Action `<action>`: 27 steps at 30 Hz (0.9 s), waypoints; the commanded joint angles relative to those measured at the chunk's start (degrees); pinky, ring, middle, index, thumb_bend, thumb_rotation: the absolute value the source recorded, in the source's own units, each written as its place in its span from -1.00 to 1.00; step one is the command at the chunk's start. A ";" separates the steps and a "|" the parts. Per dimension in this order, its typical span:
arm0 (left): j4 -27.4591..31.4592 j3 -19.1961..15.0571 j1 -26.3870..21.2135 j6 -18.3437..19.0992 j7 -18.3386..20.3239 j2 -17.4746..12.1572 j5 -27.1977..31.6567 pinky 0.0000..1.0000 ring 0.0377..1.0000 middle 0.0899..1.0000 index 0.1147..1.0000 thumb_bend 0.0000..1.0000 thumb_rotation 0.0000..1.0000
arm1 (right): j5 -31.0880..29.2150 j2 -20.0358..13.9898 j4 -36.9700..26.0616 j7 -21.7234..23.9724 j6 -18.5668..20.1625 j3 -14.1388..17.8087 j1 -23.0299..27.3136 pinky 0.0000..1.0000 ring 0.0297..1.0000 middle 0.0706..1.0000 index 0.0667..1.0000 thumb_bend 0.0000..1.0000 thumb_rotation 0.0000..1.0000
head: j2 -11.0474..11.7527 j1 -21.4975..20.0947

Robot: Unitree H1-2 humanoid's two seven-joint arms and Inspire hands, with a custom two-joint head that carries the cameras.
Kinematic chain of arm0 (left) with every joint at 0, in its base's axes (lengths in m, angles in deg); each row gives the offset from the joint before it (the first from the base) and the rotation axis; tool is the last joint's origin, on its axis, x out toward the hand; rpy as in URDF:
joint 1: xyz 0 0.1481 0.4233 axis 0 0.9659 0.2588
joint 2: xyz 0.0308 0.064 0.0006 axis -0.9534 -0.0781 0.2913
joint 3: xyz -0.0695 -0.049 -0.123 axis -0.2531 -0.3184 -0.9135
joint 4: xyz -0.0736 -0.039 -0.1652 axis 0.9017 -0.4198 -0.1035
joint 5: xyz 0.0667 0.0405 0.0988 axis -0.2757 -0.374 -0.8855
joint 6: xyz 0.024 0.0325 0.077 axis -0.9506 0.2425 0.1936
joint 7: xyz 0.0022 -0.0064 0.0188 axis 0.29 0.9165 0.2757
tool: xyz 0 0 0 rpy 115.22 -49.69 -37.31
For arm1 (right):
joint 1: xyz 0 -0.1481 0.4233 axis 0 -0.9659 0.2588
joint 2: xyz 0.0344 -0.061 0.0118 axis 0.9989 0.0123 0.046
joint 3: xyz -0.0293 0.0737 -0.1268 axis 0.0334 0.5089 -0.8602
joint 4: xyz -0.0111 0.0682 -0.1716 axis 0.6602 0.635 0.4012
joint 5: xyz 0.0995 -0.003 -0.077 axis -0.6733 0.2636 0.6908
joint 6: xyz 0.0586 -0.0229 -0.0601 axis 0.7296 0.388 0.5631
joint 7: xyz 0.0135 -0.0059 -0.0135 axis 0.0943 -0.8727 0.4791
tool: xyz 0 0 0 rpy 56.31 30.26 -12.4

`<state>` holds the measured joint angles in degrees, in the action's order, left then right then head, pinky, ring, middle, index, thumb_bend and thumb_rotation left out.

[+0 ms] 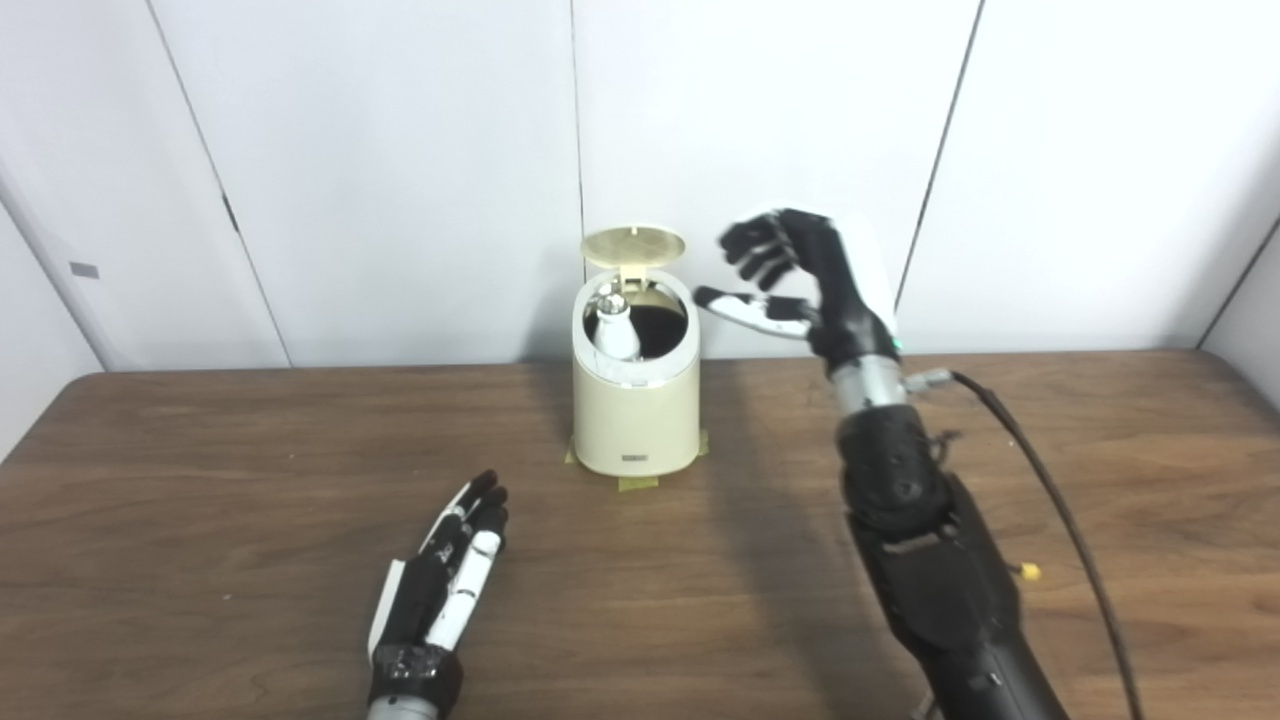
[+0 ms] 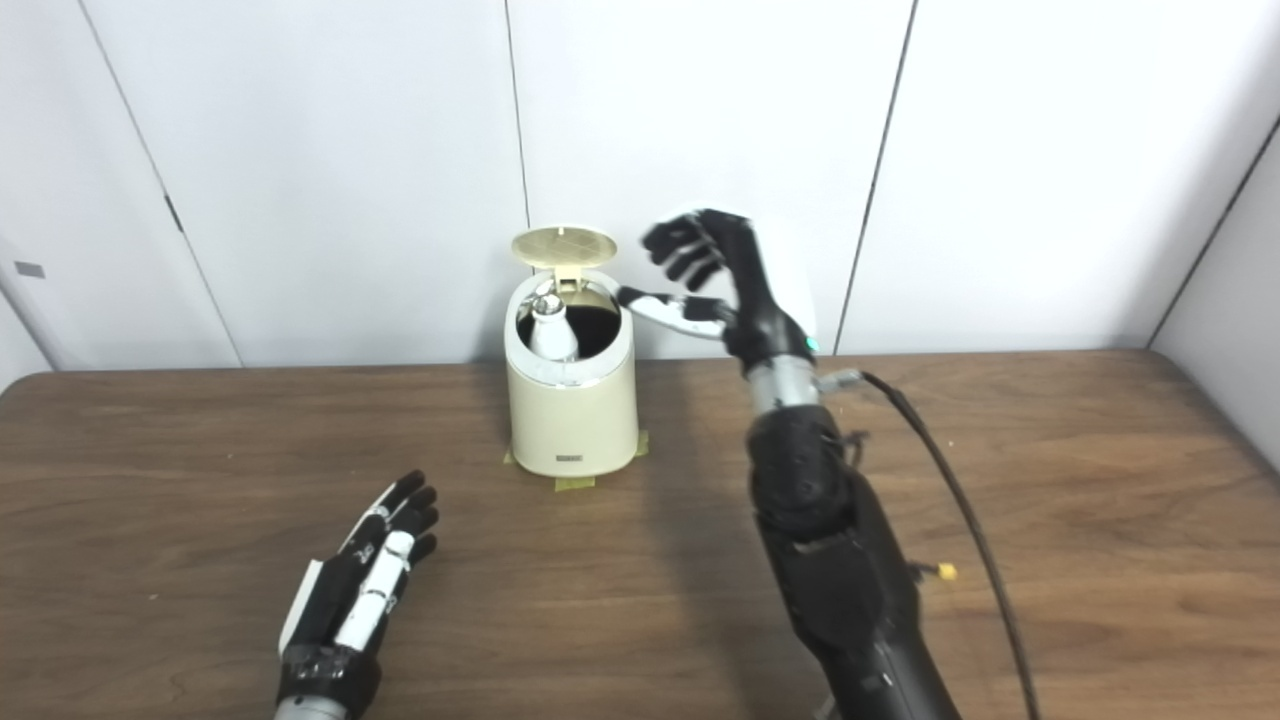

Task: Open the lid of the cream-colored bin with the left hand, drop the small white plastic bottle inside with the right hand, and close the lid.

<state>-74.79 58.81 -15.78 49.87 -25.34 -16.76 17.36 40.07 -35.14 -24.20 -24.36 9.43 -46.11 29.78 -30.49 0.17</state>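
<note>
The cream-colored bin (image 1: 636, 415) stands at the back middle of the table, with its round lid (image 1: 633, 246) tipped up and open. The small white plastic bottle (image 1: 615, 328) sits inside the bin's opening, leaning against the left wall; it also shows in the right eye view (image 2: 551, 332). My right hand (image 1: 790, 275) is raised just right of the bin's rim, open and empty, thumb pointing toward the bin. My left hand (image 1: 450, 575) is held low over the table in front and left of the bin, open with fingers stretched out.
The brown wooden table (image 1: 200, 520) runs up to a white panelled wall (image 1: 350, 150). Strips of tape (image 1: 637, 483) hold the bin's base down. A black cable (image 1: 1040, 470) trails from my right forearm across the right side of the table.
</note>
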 commanded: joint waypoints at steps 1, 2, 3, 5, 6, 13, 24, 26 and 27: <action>2.04 -0.95 -2.57 0.11 -0.12 0.40 1.85 0.88 0.84 0.81 0.85 0.01 0.24 | -3.01 -0.53 -4.84 2.64 3.48 1.52 -0.14 -0.12 -0.10 -0.08 -0.12 0.04 -1.00 | -0.05 0.26; 2.38 -1.44 -2.99 0.78 -0.11 0.26 2.39 0.89 0.85 0.82 0.86 -0.02 0.25 | -4.36 -0.74 -6.62 3.96 5.03 2.04 -1.42 -0.09 -0.10 -0.08 -0.11 0.04 -1.00 | -0.22 0.35; 2.72 -1.90 -3.49 1.61 -0.14 0.12 2.85 0.89 0.86 0.83 0.87 -0.06 0.27 | -5.62 -0.99 -8.26 5.20 6.37 2.48 -2.72 -0.08 -0.12 -0.08 -0.09 0.04 -1.00 | -0.26 0.37; 3.30 -2.61 -4.54 3.24 -0.20 -0.26 3.32 0.89 0.85 0.83 0.86 -0.07 0.28 | -8.46 -1.25 -10.70 7.13 7.94 3.31 -5.03 -0.08 0.02 -0.09 -0.08 0.05 -0.99 | -0.32 0.45; 3.53 -2.82 -5.27 3.97 -0.19 -0.70 3.21 0.88 0.85 0.83 0.86 -0.09 0.29 | -10.62 -1.07 -11.91 8.09 8.75 4.03 -6.37 -0.07 0.06 -0.09 -0.08 0.05 -0.99 | -0.37 0.52; 4.45 -3.98 -9.81 8.05 -0.29 -3.35 2.87 0.85 0.84 0.85 0.90 -0.13 0.34 | -21.16 0.17 -14.83 10.76 8.88 7.51 -13.21 0.32 0.46 0.50 0.37 0.08 -0.19 | -0.79 0.66; 3.62 -3.71 -18.92 13.57 1.06 -8.90 1.59 0.86 0.89 0.89 0.93 -0.07 0.59 | -25.96 2.56 -15.23 10.59 6.45 7.44 -22.11 0.71 0.87 0.88 0.80 0.08 0.77 | -1.14 1.29; 3.08 -3.62 -20.95 14.85 1.56 -9.92 1.78 0.89 0.90 0.89 0.92 -0.04 0.64 | -25.77 2.77 -14.70 10.50 5.35 7.23 -22.99 0.72 0.88 0.89 0.81 0.07 0.85 | -1.19 1.29; 2.58 -3.86 -22.19 15.37 1.77 -10.21 2.31 0.91 0.91 0.89 0.92 -0.03 0.67 | -25.89 2.84 -14.41 10.56 4.80 7.22 -23.46 0.74 0.89 0.89 0.82 0.07 0.91 | -1.18 1.35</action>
<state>-72.29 55.11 -34.11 65.35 -24.40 -26.16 19.54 14.47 -32.31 -37.71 -13.62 17.99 -38.98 4.83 -31.64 1.41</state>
